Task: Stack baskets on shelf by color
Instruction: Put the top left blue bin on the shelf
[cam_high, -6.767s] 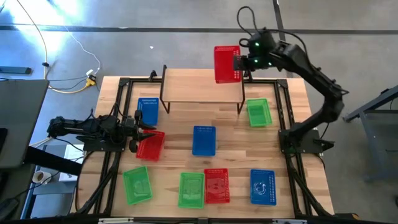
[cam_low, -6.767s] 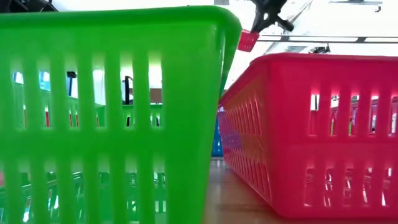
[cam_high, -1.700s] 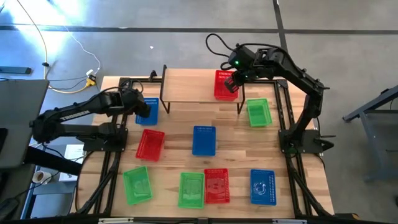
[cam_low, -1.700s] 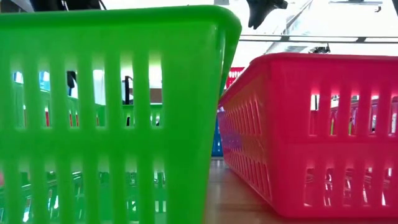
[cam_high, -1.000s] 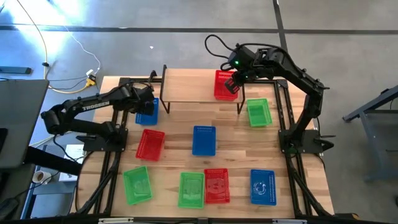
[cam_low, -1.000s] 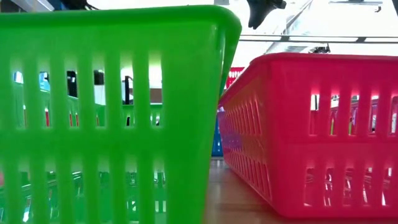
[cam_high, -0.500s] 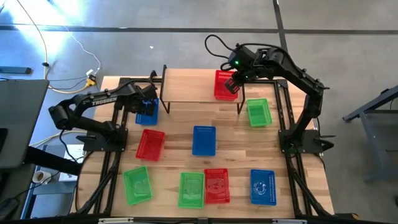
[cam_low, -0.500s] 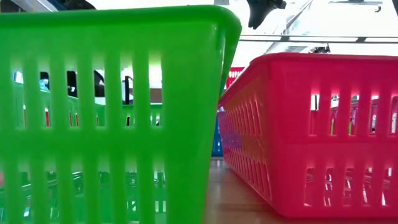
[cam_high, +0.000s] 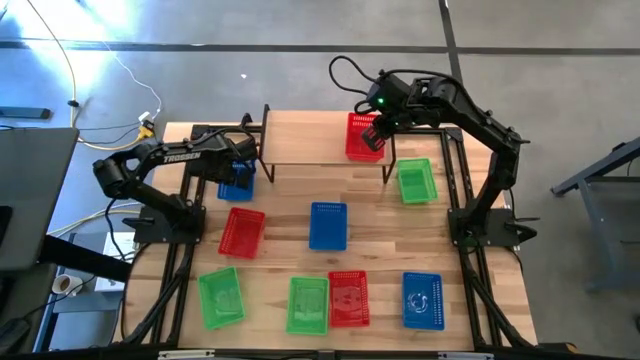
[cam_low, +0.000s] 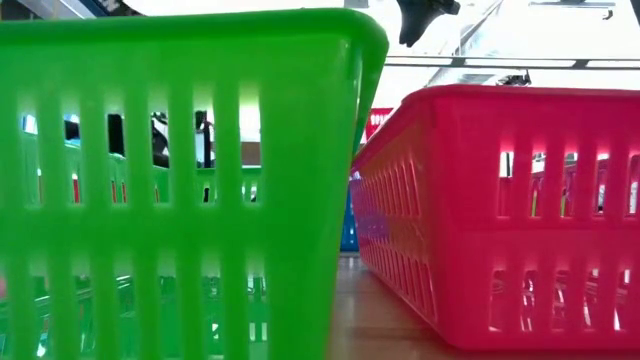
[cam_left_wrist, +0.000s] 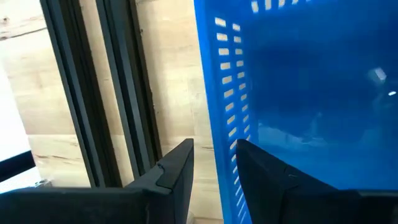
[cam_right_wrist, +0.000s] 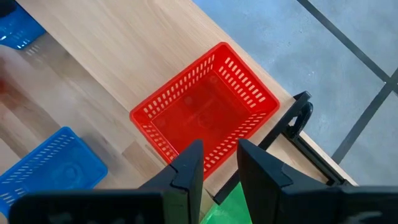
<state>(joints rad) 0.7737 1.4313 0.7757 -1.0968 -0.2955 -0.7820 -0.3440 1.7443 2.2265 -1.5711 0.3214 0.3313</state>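
Nearest me on the table (cam_high: 470, 150), six baskets lie untouched: two green, one red and one blue in the front row, one red and one blue behind them. Further back, my left claw (cam_left_wrist: 211, 165) straddles the side wall of a blue basket (cam_high: 236, 178) beside the shelf (cam_high: 310, 140), one finger inside, one outside, not yet closed on that wall. I judge the step in hand to be gripping it: close on the wall, then raise it clear of the shelf's left leg before swinging inward. Furthest, my right claw (cam_right_wrist: 217, 163) hovers above the red basket (cam_high: 364, 135) resting on the shelf's right end, fingers narrowly parted, holding nothing. A green basket (cam_high: 416, 180) waits just beyond that end.
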